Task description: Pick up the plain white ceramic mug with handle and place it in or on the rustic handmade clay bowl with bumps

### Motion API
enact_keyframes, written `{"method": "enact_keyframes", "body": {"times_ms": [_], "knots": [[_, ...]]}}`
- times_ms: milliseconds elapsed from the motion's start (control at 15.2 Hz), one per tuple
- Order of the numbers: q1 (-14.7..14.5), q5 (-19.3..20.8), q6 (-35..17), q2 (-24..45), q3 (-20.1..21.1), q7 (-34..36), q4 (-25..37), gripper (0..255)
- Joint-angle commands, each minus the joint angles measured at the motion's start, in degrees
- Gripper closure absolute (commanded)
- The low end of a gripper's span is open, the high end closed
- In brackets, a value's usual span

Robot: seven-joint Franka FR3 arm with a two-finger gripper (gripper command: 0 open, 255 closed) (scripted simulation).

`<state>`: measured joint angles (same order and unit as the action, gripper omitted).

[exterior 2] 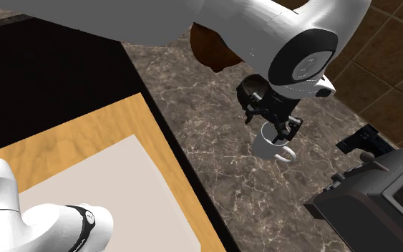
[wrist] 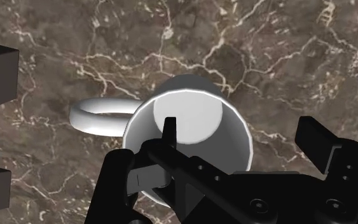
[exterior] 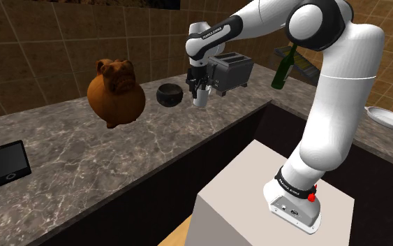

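Now your jaws hang spread astride one wall of the white mug (wrist: 196,118), upright on the marble desk (exterior: 188,143) near the dark bowl (exterior: 169,94), so closing should pinch it clear of the handle (wrist: 98,116).

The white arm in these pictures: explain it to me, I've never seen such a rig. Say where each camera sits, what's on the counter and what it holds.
It is a robot arm standing on a box stand and ending in a black two-finger gripper. The shoulder view looks from beside the stand. The second exterior view looks down from above. The wrist view looks along the fingers. On the marble counter are a white mug, a dark bowl, a brown animal-shaped pot, a toaster and a dark tablet. Nothing is held: the open fingers straddle the mug's rim, one inside, one outside.
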<state>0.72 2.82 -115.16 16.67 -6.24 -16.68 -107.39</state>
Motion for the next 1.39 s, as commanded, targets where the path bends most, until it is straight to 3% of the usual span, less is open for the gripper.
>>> {"method": "enact_keyframes", "body": {"times_ms": [0, 66, 132, 726, 1320], "knots": [[0.00, 0.00, 0.00, 0.00, 0.00, 0.00, 0.00, 0], [0.00, 0.00, 0.00, 0.00, 0.00, 0.00, 0.00, 0], [0.00, 0.00, 0.00, 0.00, 0.00, 0.00, 0.00, 255], [0.00, 0.00, -0.01, 0.00, 0.00, 0.00, -0.01, 255], [-0.11, 0.17, 6.11, -2.75, -0.06, -0.21, 3.38, 255]]}}
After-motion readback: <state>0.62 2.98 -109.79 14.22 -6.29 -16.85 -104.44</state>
